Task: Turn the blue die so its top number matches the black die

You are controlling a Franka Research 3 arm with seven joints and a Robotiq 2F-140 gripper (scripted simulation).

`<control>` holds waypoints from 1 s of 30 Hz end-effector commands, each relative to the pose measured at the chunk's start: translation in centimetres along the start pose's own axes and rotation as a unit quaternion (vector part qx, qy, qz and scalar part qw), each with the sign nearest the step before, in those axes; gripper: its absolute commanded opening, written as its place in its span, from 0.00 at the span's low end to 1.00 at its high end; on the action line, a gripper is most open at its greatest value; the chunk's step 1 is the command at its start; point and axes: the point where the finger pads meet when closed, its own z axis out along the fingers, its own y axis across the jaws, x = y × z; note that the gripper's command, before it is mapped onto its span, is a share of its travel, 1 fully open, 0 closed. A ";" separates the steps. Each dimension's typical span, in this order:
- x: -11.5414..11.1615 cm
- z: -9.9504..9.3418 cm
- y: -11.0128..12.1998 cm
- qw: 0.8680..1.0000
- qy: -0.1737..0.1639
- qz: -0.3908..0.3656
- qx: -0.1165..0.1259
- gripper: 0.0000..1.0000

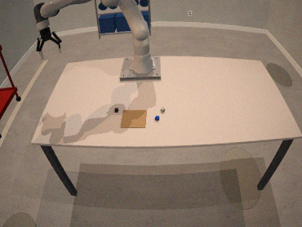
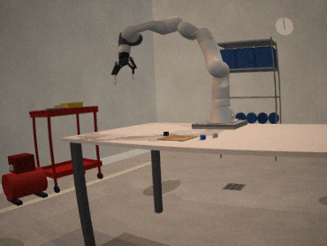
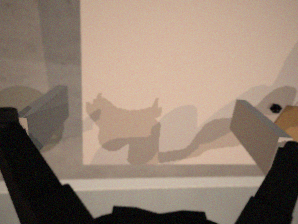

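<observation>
Blue die [image 1: 157,117] untouched, on table just beside mat [image 1: 134,118] — gripper [image 1: 48,46] wide, empty, high off table's left; everything left

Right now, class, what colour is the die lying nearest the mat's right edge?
Blue. The die shows best in the top view, just off the tan mat.

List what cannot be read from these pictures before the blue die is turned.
- Top numbers of the black die, blue die and white die: too small in the top and exterior views.
- Wrist view: blue and white dice out of frame; mat cut by the right edge and a finger of the open tool.
</observation>
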 end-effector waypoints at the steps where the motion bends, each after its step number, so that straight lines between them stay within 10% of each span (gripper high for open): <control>1: -3.9 2.1 1.0 0.996 0.008 -0.084 0.012 1.00; 15: -14.0 10.0 9.6 0.967 0.036 -0.253 -0.005 1.00; 30: -20.4 19.9 23.6 0.882 0.087 -0.462 -0.024 1.00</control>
